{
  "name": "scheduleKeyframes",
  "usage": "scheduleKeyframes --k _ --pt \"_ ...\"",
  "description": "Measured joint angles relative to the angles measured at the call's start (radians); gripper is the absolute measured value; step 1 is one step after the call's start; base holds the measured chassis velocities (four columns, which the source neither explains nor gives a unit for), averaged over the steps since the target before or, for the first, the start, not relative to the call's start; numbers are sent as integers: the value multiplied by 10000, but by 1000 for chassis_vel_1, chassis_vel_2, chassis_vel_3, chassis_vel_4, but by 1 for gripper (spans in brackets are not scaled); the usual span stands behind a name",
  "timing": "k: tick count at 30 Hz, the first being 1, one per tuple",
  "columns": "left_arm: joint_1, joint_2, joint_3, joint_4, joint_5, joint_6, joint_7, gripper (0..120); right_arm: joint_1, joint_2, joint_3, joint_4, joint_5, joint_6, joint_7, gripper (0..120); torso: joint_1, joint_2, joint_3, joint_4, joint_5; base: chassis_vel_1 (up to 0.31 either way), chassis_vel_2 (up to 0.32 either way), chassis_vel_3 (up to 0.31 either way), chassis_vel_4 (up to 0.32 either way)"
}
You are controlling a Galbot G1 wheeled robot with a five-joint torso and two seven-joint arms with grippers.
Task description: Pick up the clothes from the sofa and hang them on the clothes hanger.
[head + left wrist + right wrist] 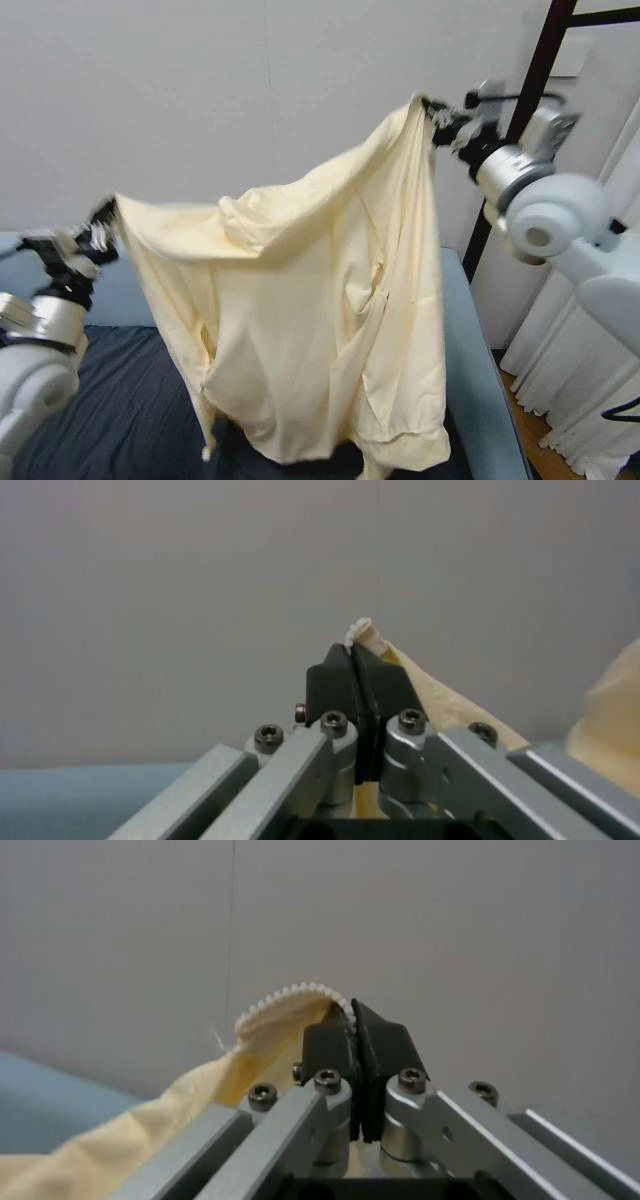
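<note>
Two arms spread wide, both raised. L arm (40, 375) comes up from lower left: white rounded joint, silver wrist angled inward. L gripper (104, 222) sits at mid height, black fingers pressed together w/ an edge of the cream garment (300, 330) pinched between them. R arm (560, 225) reaches much higher at upper right, wrist pointing inward. R gripper (434, 112) is likewise clamped tight on the fabric, no gap between pads.

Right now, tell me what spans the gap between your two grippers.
The cream garment spans it, pinched by the left gripper and, higher, the right gripper; the head view shows it.
</note>
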Motion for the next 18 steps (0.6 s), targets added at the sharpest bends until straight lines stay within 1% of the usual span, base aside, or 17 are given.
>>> scheduleKeyframes --k 1,2,5,9,11,12,13,14,15,16,17,18 --pt "199 -88 5 -85 112 -18 119 0 -357 12 0 104 -114 -35 -23 0 -2 0 -2 -1 2 0 0 0 0" --pt "199 -88 5 -85 112 -18 119 0 -357 12 0 104 -114 -35 -23 0 -2 0 -2 -1 2 0 0 0 0" --pt "656 -157 0 -271 529 -89 428 0 -971 -111 12 504 -352 -125 -146 0 -12 6 -12 -4 -4 -1 -34 -12 17" --pt "1102 -165 -237 -592 763 -240 502 0 -1394 -333 278 1144 -326 -129 -251 0 -9 6 -9 1 -8 0 0 0 0" --pt "1560 -133 -606 -1015 873 -537 654 0 -1907 -625 865 1903 -118 -88 -424 0 -7 5 -8 7 -8 0 0 0 0" --pt "1677 -52 -723 -1251 891 -761 801 0 -2251 -848 1324 2279 64 46 -689 0 -7 4 -7 18 -7 0 0 0 0" --pt "1707 47 -860 -1513 865 -972 957 0 -2622 -1100 1852 2663 266 250 -1066 0 -7 5 -7 6 -7 0 0 0 0" --pt "1707 47 -860 -1513 865 -972 957 0 -2622 -1100 1852 2663 266 250 -1066 0 -7 5 -7 6 -7 0 0 0 0" --pt "1686 165 -1101 -1867 741 -1177 1062 0 -3048 -1424 2527 3139 592 684 -1645 0 -9 7 -11 -6 -6 0 0 0 0" --pt "1559 279 -1293 -2070 510 -1194 1029 0 -3170 -1539 2802 3317 818 973 -1925 0 -12 10 -13 -6 -5 0 0 0 0" --pt "1161 515 -1477 -2118 12 -1009 819 0 -3170 -1554 2993 3356 1069 1215 -2032 0 -13 14 -16 -11 1 0 0 0 0" --pt "661 745 -1393 -1816 -410 -610 576 0 -3018 -1425 2909 3104 1116 1114 -1812 0 -15 17 -18 -11 1 0 0 0 0"
